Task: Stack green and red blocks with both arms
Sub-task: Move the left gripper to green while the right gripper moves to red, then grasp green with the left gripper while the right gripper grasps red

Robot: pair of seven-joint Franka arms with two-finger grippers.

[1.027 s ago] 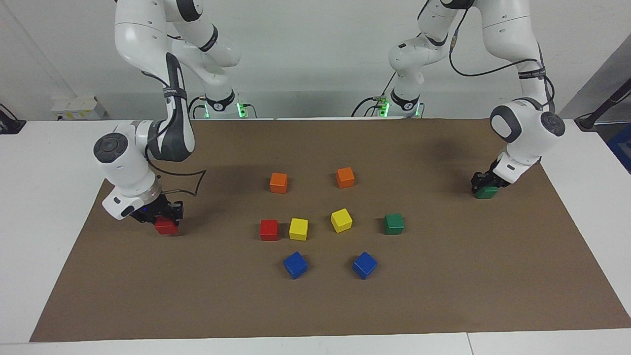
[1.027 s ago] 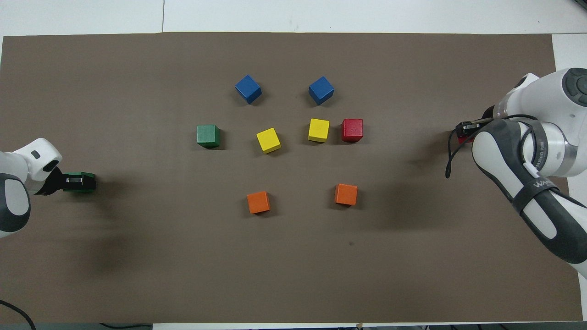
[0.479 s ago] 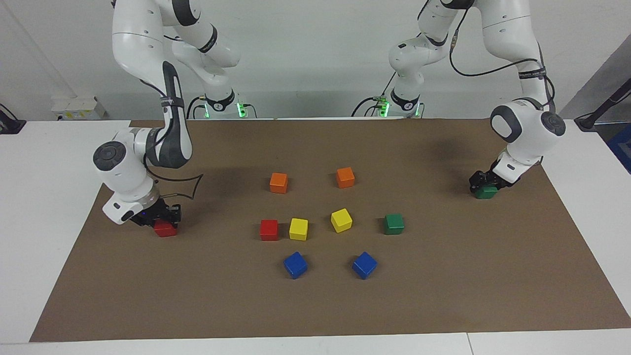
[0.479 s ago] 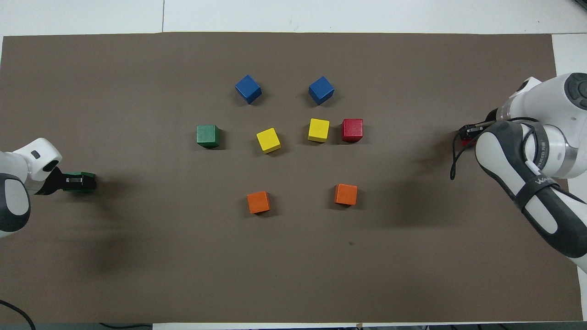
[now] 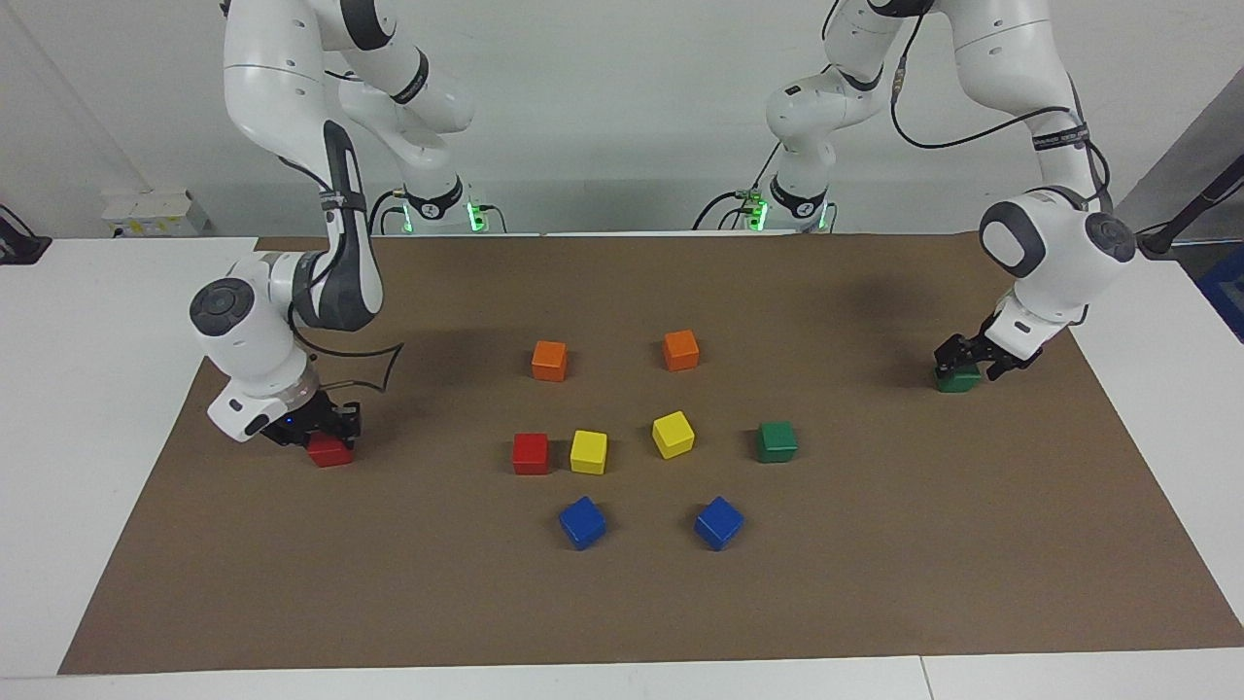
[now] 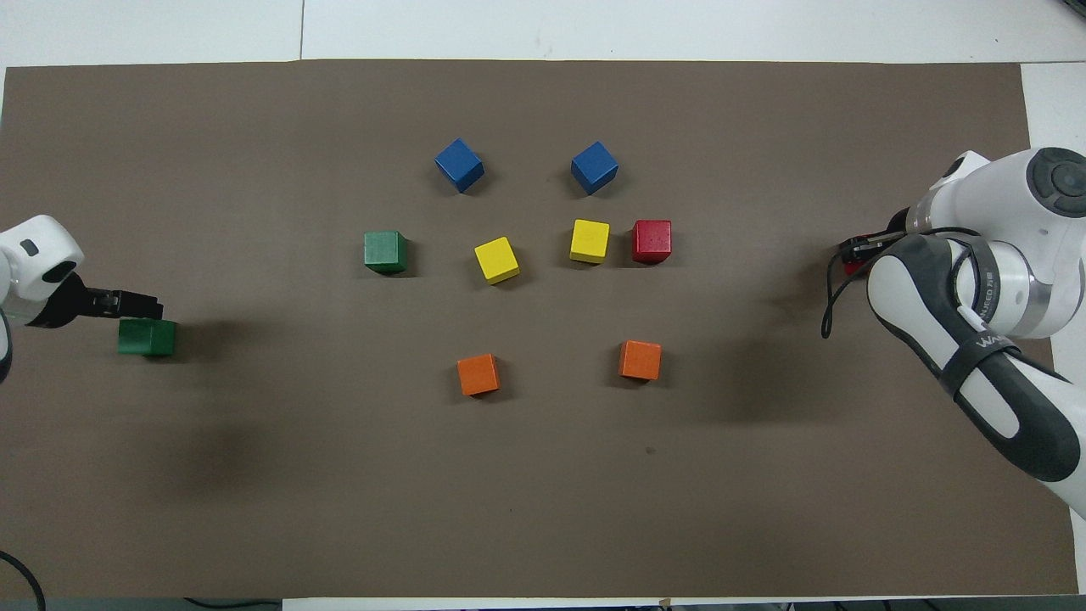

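Green block (image 5: 958,378) below left jaws.

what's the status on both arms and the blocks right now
Left gripper open, just above green block on the mat. Right gripper down on red block. Nothing in the way.

Bright, even light; soft arm shadows on mat (image 6: 543,509); focus seemingly sharp.

White table (image 5: 97,408), brown mat (image 5: 875,544) (ten coloured cubes directly on it)
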